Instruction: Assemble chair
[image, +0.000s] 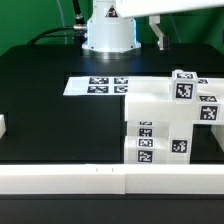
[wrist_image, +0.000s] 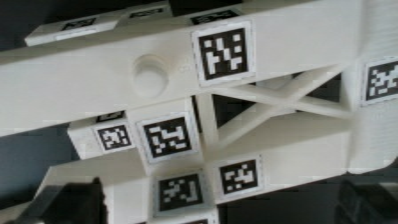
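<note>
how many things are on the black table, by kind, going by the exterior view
chair, partly built: 1
marker board: 1
small white piece at the exterior view's left edge: 1
long white rail along the front: 1
total: 4

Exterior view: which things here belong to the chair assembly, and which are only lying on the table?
Belong to the job:
- chair, white blocky pieces with tags, joined, on the exterior view's right
- small white piece at the left edge, possibly a part

Just there:
- marker board, flat on the table
- white rail in front
</note>
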